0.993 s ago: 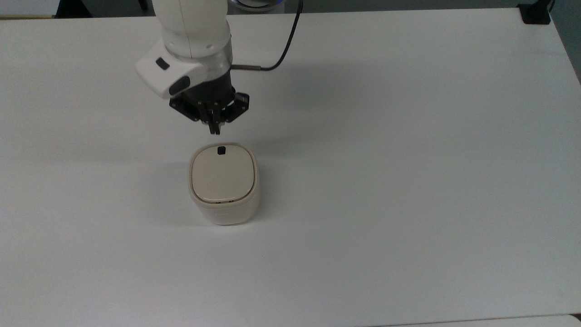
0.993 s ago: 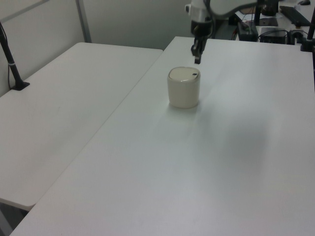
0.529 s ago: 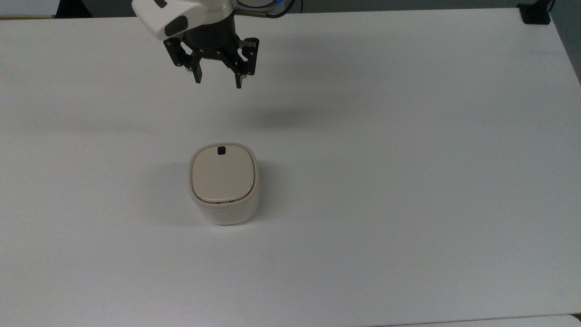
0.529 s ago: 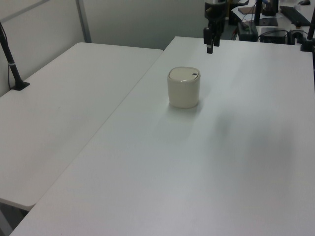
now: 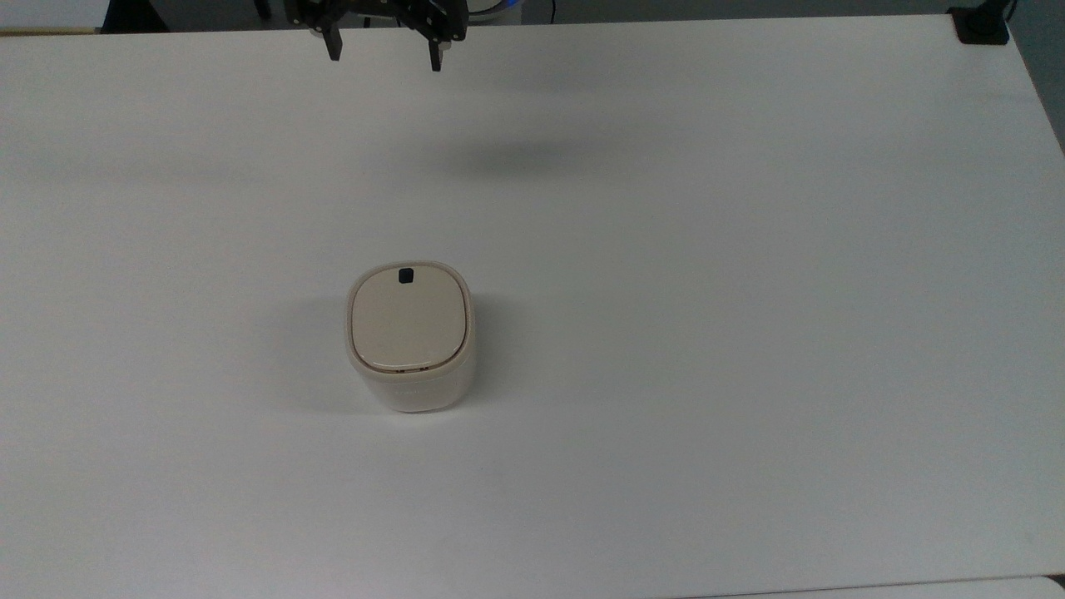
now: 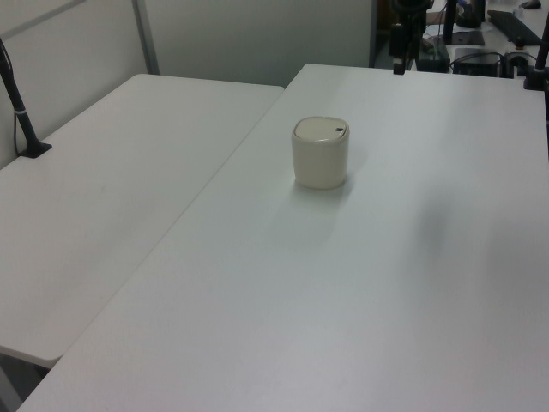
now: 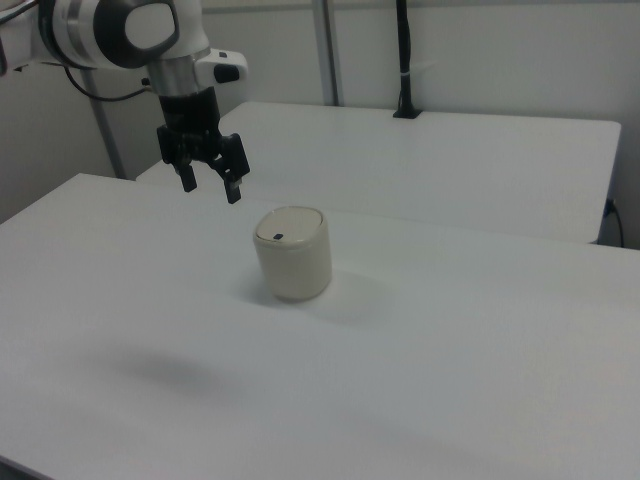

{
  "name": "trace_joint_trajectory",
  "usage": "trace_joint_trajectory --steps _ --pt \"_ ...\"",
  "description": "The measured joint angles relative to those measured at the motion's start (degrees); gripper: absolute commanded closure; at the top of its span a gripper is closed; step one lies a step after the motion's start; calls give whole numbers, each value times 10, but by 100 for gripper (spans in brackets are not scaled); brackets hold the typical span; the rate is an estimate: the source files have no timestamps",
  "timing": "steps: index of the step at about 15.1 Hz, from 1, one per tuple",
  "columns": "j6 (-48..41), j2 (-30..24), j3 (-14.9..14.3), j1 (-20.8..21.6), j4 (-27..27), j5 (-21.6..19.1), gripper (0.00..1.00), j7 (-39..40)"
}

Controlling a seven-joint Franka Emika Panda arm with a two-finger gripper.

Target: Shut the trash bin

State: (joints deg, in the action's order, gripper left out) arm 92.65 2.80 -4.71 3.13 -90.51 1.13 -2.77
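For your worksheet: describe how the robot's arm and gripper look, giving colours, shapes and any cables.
In the right view, the arm has rounded, glossy white shells with dark grey joint sections, and a thin black cable runs behind it. Below sits a black gripper of angular, open framework ending in two slim black fingers.

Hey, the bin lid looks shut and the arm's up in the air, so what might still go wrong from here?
1. The lid lies flat on the trash bin, but a thin dark gap shows at its near edge in the top view; it may not be fully latched.
2. The gripper hangs open, apart from the bin; a low return pass might hit the black button or tip the bin.
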Motion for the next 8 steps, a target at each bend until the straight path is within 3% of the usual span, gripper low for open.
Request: trace_joint_trajectory --steps 8 --pt "0 -3 0 -14 -3 0 0 2"
